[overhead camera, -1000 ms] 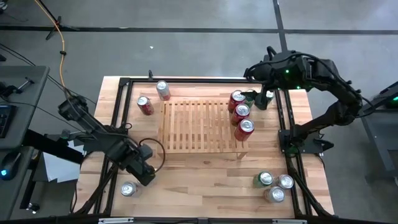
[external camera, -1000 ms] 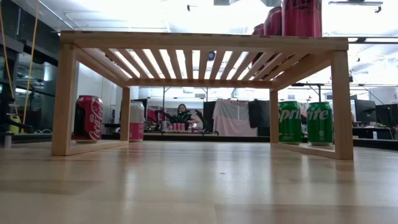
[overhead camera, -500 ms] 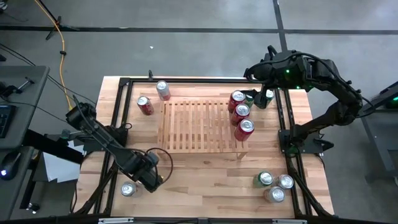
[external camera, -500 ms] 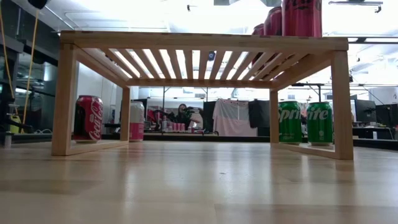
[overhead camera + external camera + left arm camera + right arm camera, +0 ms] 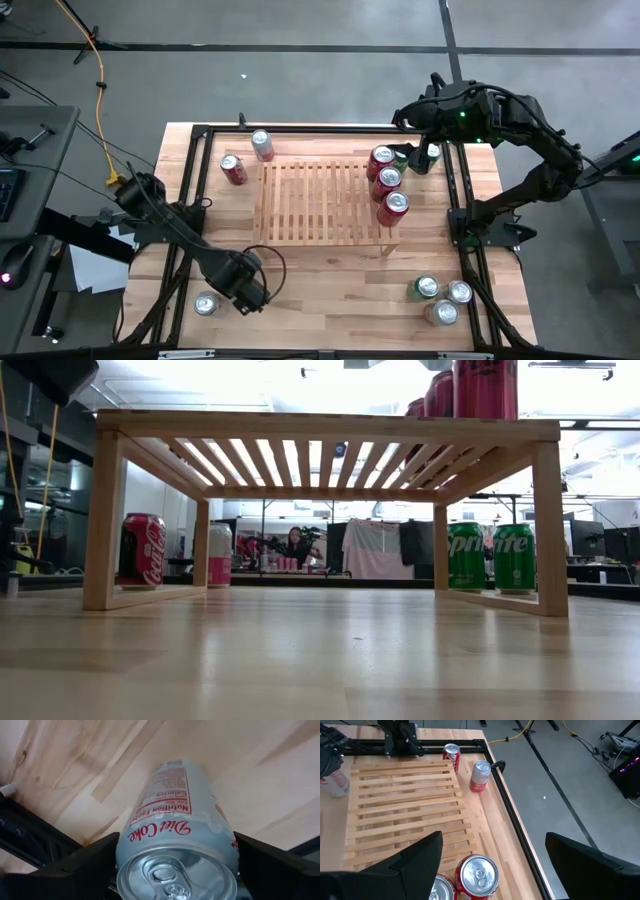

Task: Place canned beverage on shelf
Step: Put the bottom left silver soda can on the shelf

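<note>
The left gripper [image 5: 228, 297] is down at the near left part of the table [image 5: 330, 290], just beside a silver can [image 5: 207, 303] that stands upright there. In the left wrist view a second can [image 5: 177, 840], a Diet Coke, fills the space between the two dark fingers [image 5: 75, 870], one on each side of it at its top rim; the jaws stand wide, about a can's width apart, and whether the pads press on the can or only flank it cannot be told. The can's base is on the wood, so it is not lifted. The shelf [image 5: 320, 203] sits mid-table, well apart from this can, toward the far right of it. Three red cans [image 5: 386, 181] stand in a row along the shelf's right edge. A red can [image 5: 233, 169] and a pink-and-silver can [image 5: 262, 145] stand on the table off the shelf's far left corner. Three more cans [image 5: 438, 296] are grouped at the near right. The right gripper [image 5: 418, 155] hangs by the shelf's far right corner, jaws wide apart and holding nothing; from its wrist view the slats [image 5: 405, 800] and a red can top [image 5: 478, 874] lie below it.
</note>
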`<state>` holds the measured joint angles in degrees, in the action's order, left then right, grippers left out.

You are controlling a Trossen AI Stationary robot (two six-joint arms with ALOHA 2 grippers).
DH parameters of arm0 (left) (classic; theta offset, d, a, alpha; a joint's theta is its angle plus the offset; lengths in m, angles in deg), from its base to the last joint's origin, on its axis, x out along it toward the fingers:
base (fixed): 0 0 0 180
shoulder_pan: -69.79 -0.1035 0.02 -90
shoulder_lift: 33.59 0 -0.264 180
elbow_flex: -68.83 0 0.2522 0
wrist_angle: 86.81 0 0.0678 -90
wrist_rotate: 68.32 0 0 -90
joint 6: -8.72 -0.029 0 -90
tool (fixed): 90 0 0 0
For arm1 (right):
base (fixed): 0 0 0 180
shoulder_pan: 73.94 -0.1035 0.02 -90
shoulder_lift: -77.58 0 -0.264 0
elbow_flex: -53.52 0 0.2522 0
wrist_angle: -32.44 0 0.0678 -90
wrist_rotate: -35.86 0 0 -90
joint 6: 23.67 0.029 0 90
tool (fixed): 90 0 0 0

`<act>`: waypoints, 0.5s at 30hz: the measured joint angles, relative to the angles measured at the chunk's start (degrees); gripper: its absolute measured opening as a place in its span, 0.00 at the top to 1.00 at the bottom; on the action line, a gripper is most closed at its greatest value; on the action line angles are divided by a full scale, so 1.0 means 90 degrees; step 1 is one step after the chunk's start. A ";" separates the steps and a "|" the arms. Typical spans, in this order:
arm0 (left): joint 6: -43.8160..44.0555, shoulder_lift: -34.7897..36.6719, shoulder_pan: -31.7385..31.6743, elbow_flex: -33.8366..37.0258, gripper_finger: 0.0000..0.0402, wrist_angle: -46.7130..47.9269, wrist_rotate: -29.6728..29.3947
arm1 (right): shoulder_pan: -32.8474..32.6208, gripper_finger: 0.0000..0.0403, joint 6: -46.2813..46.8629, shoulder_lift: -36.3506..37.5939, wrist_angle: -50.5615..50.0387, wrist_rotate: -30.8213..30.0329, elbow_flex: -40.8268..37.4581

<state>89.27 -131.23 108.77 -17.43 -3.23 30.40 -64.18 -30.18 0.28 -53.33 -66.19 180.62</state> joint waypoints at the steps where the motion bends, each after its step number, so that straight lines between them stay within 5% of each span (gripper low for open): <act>1: -0.0092 0.0032 -0.0001 0.0002 0.20 0.0002 0.0038 | 0.0000 0.16 0.0000 0.0000 0.0000 -0.0001 0.0000; 3: -0.0284 0.0168 -0.0002 0.0008 0.30 0.0017 0.0171 | 0.0000 0.16 0.0000 0.0000 0.0000 -0.0002 0.0000; 9: -0.0874 0.1160 -0.0173 -0.0035 0.30 0.0088 0.0721 | 0.0000 0.16 0.0001 0.0000 0.0001 -0.0002 0.0000; 15: -0.1521 0.2572 -0.0842 -0.1050 0.30 0.0052 0.0787 | 0.0000 0.16 0.0000 0.0000 0.0301 -0.0002 0.0002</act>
<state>75.58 -108.07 101.20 -26.88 -2.76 37.48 -64.18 -30.18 0.28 -50.62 -66.21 180.64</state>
